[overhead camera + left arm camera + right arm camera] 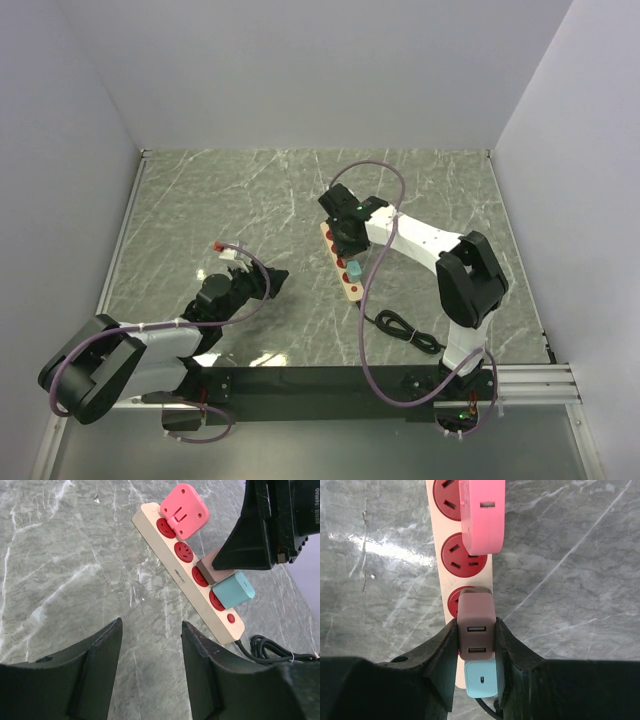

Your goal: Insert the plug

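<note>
**Brown plug gripped at the strip's third socket**

The right gripper was clamped on the brown plug, which sat against a red socket of the power strip, between the pink charger on its far side and the teal charger on its near side. Whether it was fully seated could not be told. The left gripper hovered to the left, fingers apart.

On the counter I see the power strip: far charger at one end, middle charger just beside near charger, cord at the other.
</note>
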Controlling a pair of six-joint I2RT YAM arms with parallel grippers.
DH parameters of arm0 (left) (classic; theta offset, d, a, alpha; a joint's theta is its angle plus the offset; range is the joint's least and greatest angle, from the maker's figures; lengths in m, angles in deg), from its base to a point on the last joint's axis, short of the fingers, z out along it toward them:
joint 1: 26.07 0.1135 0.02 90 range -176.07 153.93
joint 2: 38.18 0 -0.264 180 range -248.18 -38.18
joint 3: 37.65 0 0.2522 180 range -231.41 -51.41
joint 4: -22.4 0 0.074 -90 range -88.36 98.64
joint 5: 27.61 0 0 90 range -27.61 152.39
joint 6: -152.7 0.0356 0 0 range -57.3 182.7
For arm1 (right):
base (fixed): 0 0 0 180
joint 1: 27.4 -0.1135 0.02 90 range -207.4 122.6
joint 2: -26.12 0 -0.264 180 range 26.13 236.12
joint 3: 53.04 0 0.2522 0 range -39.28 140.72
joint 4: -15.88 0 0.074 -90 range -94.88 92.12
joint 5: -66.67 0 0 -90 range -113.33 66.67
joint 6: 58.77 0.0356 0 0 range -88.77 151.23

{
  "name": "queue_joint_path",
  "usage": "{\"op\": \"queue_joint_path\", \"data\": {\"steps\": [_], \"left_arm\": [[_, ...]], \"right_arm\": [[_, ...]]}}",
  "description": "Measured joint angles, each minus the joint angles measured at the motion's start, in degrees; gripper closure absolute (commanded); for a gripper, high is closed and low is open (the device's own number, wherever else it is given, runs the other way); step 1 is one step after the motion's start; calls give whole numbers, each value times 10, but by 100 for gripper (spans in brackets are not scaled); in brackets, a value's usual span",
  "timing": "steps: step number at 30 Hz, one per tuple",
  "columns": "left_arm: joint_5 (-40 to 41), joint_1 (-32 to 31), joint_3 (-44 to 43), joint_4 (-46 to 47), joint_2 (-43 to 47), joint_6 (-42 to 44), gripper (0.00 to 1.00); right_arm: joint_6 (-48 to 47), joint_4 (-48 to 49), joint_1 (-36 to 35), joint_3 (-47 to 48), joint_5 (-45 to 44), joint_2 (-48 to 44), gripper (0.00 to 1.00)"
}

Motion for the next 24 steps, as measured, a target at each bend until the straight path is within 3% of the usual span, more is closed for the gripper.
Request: {"op": "queue_joint_path", "data": {"steps": [24], "left_arm": [[0, 6, 11, 1, 17, 0, 43]], "right_arm": [[16, 110, -1, -90, 2, -29, 100]]}}
